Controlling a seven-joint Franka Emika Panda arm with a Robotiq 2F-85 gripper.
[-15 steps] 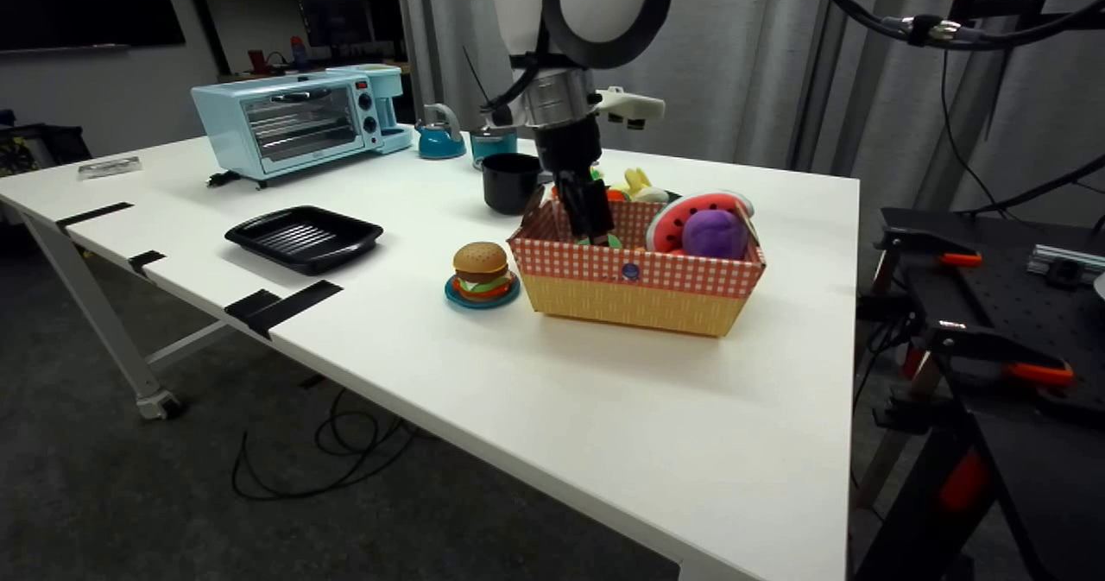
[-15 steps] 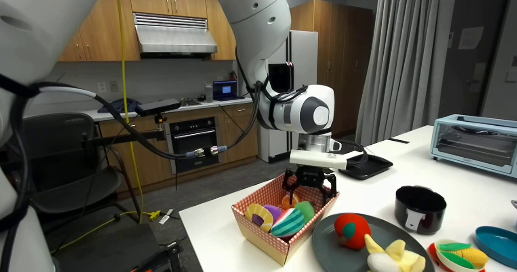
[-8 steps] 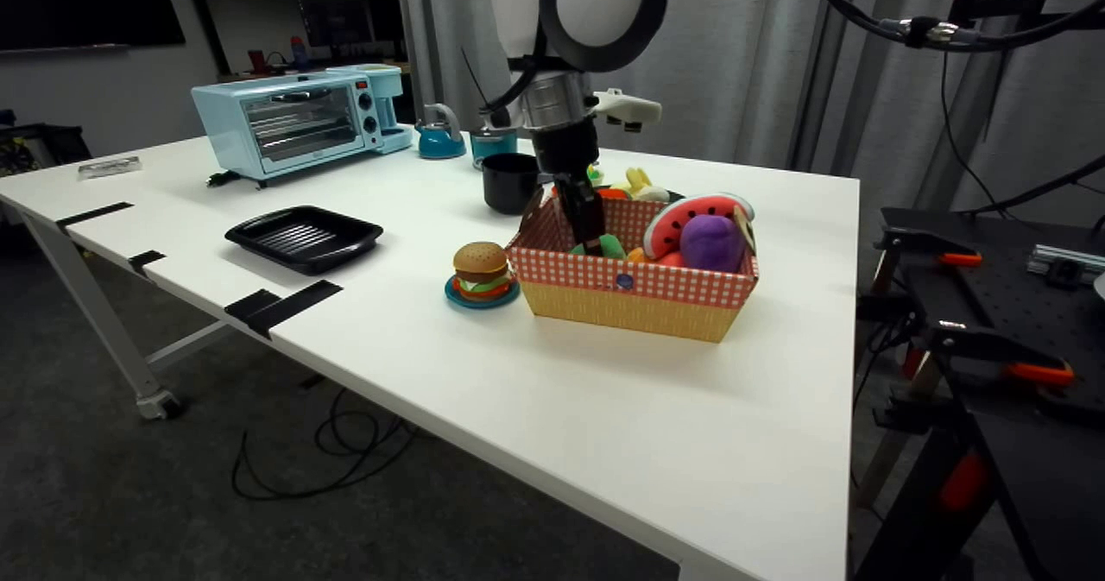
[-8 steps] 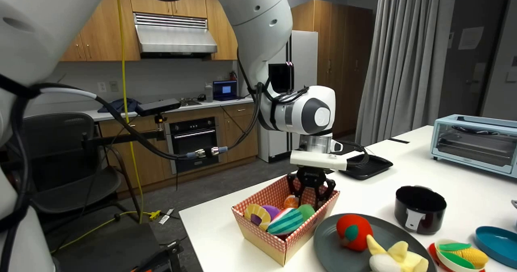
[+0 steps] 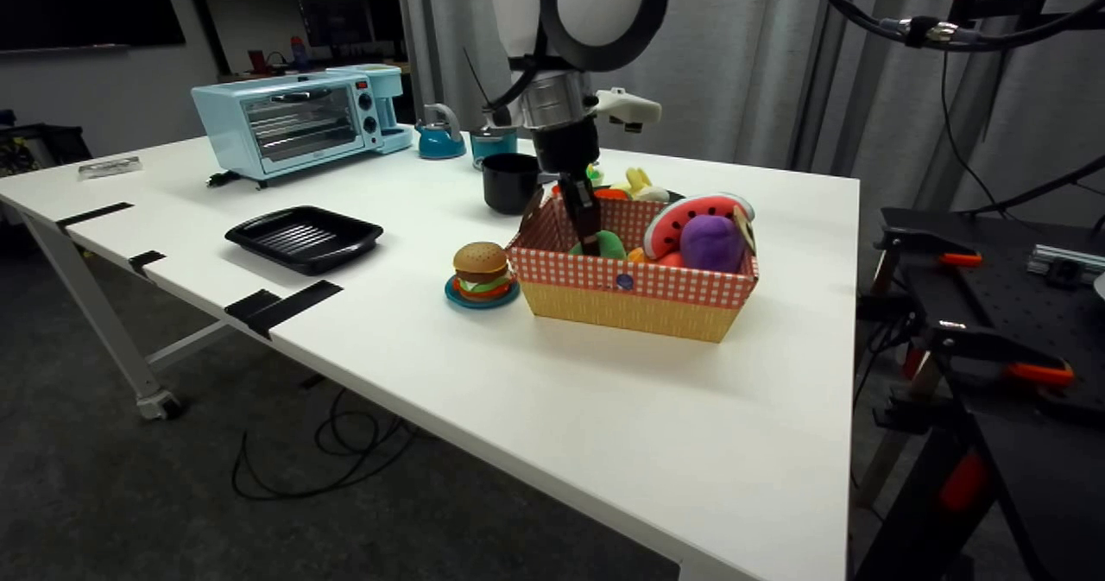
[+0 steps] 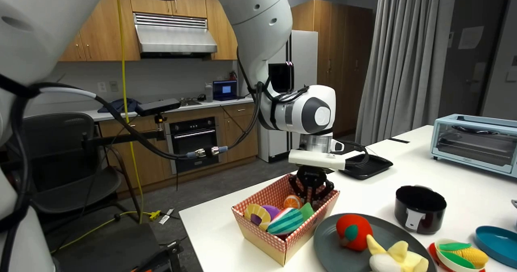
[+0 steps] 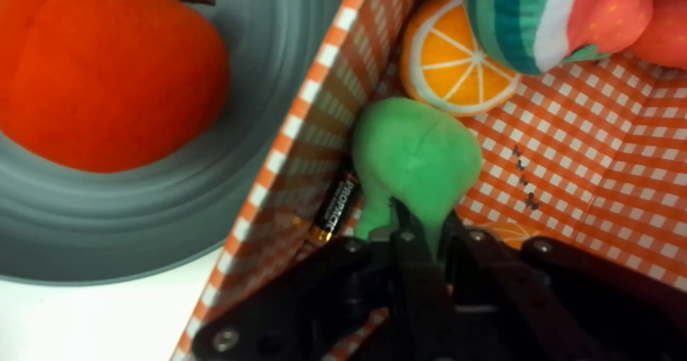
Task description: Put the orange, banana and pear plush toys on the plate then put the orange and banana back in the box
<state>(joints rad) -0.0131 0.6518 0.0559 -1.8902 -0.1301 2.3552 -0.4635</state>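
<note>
Box (image 6: 262,241): our landmark, leftmost of the task's things in an exterior view, standing on the counter (image 6: 216,233); what has just changed happened inside it.

Pear (image 7: 418,152): the green plush that we take for the pear lies in the box, near its right-hand wall in that view, wide end bulging ahead of the pinch.

Tool (image 7: 425,221): reaching down into the box and clenched on the pear, green cloth pressed between its fingers (image 7: 421,280). For the task, we judge that the third toy is now in the grip and a lift out of the box comes next; the pinch takes soft cloth, so we would watch for slipping.

Finger gap: wide a second ago, narrower half a second ago, now little more than the cloth; meanwhile the pear's rounded top has turned into a pointed corner.

Plate (image 6: 387,227): round, grey, just right of the box; it lies a trace farther right than a second ago, perhaps nudged.

Orange (image 6: 361,231): the red-orange leafed plush, which we read as the task's orange, on the plate at the side nearer the box.

Banana (image 6: 398,260): also on the plate, farther from the box than the orange; both return trips remain, we judge.
</note>
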